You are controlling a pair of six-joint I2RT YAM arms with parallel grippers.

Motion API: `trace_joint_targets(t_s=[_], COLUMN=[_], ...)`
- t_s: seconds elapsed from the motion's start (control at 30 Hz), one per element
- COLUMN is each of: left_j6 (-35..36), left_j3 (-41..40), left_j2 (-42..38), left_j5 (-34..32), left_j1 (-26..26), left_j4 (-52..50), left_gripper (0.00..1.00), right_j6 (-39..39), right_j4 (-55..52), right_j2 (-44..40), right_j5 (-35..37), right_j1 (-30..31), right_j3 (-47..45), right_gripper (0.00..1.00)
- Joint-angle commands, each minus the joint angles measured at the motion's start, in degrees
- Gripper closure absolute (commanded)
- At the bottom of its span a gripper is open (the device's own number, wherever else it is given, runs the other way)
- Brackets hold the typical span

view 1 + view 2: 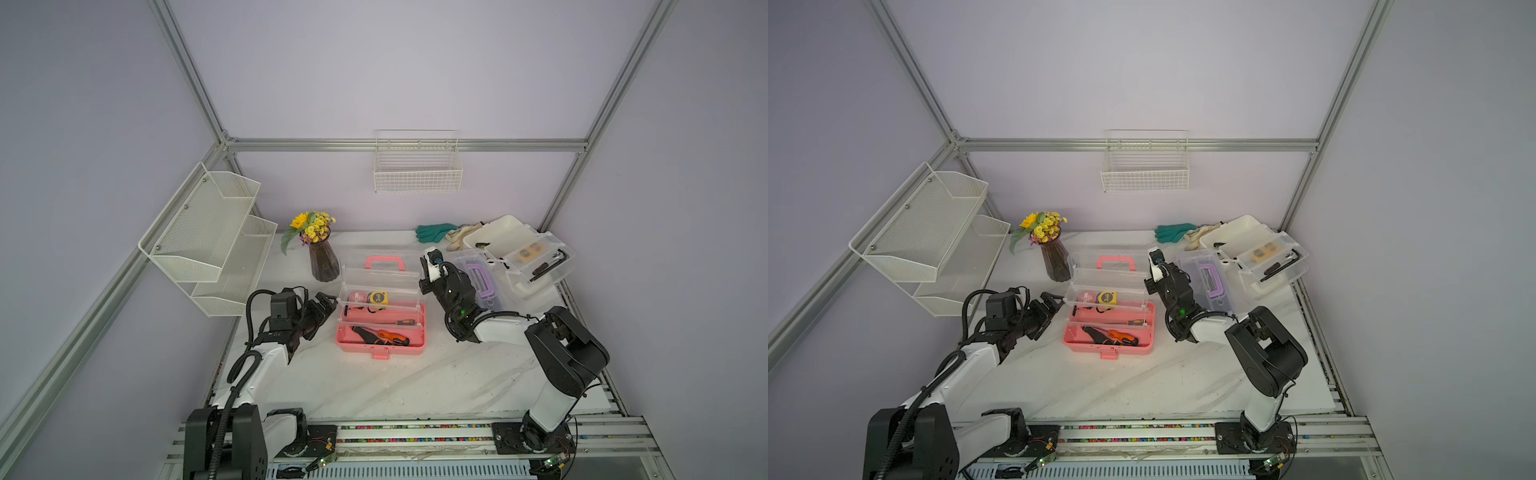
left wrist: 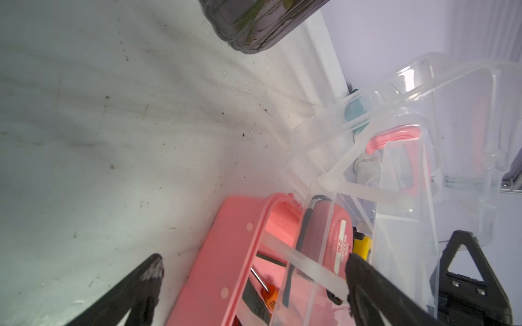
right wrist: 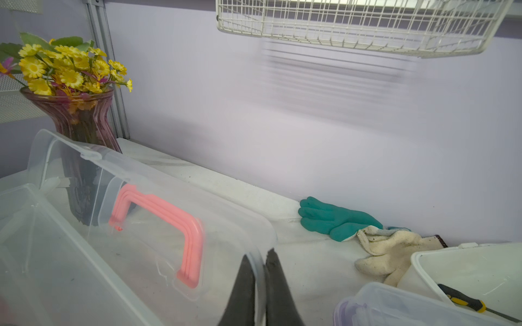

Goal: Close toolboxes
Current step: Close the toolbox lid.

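Slippage risk: right gripper (image 3: 258,255) jaws thinly pinch the clear lid (image 3: 226,223) of the pink toolbox (image 1: 380,347); left gripper (image 1: 328,300) jaws stand apart.

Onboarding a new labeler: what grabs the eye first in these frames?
The open pink toolbox sits at the centre of the table, with tools showing and its clear lid raised behind. The right gripper is pinched shut on that lid's edge, while the left gripper stands open by the box's left end. Yellow flowers stand at the back, left of the box.
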Motion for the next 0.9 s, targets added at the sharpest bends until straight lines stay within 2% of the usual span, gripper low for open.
trace_joint_targets(t_s=[0.0,0.2,0.5,0.67,0.87], left_j6=[-2.92,-5.83,-2.28,-1.13,0.59], left_j3=[-2.57,-3.56,2.67,4.68,8.41], left_j2=[-4.19,-8.21,-7.88,-7.77,-6.63], left_j5=[7.12,5.19,2.62,0.51,-1.45], left_j1=[-2.61,-4.58,-4.57,-4.51,-4.34], left_j4=[1.02,0.87,-3.68,-4.13,-4.92], left_gripper=[0.0,0.0,0.0,0.0,0.0], right_j6=[-3.62,-2.02,-0.54,-2.06,-4.52], right_j4=[4.23,7.35,8.64,12.06,9.24], right_j2=[-3.03,-5.08,-7.09,-7.27,-9.7], right_j5=[-4.71,-5.14,-4.83,-3.59,-2.94], right_j1=[1.95,2.31,3.95,5.77,8.04], right_j3=[-0.74,-7.49,-14.22,-17.63,-19.09], right_gripper=[1.0,1.0,1.0,1.0,0.96])
